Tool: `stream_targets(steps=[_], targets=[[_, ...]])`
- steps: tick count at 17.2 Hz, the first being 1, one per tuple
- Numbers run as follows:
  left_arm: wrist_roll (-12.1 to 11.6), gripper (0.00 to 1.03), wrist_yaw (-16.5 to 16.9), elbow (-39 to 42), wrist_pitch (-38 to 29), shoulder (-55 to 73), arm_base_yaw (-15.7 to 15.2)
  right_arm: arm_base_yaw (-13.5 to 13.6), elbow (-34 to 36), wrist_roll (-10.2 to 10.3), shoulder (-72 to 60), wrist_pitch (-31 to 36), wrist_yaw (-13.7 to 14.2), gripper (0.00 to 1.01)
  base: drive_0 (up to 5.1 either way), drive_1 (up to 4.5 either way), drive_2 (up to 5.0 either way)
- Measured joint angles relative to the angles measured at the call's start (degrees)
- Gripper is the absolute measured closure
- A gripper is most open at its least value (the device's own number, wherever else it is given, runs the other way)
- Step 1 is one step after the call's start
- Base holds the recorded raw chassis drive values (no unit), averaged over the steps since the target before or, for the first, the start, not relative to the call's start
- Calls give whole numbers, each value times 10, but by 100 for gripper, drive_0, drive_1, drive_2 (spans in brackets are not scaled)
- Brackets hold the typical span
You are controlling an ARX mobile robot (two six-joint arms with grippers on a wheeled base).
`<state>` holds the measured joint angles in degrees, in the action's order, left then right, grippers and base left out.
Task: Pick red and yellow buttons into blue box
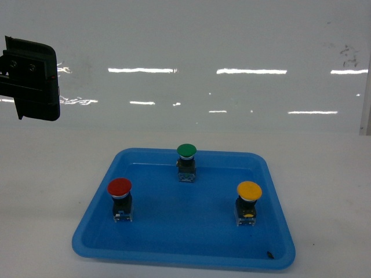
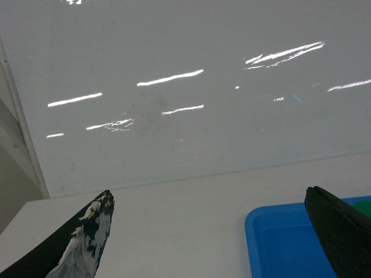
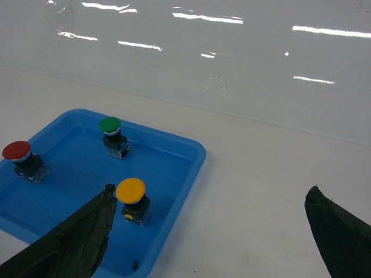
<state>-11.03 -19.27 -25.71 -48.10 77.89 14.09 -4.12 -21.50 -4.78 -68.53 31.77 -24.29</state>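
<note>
The red button (image 1: 119,186) stands at the left of a shallow blue tray (image 1: 174,255), and the yellow button (image 1: 249,191) stands at its right. Both are upright on black bodies. The right wrist view shows the red button (image 3: 16,150) and yellow button (image 3: 130,190) too. My right gripper (image 3: 211,190) is open over the white table just right of the tray, its left finger (image 3: 87,231) well away from the yellow button. My left gripper (image 2: 208,197) is open and empty, left of the tray's corner (image 2: 252,231). The blue tray is in view.
A green-capped button (image 1: 186,150) stands at the back middle of the tray. A black part of my left arm (image 1: 32,78) hangs at the upper left. A glossy white wall (image 1: 232,58) rises behind the white table (image 1: 324,174).
</note>
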Motion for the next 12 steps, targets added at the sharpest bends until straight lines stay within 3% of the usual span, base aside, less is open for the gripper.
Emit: stream_targets(steps=[8, 12], targets=[[0, 5, 0, 0, 0, 0, 0, 1, -1, 0, -1, -3, 0, 3, 0, 0, 0], [-10, 5, 1, -21, -5, 25, -6, 21, -32, 2, -42, -13, 1, 3, 0, 0, 0]])
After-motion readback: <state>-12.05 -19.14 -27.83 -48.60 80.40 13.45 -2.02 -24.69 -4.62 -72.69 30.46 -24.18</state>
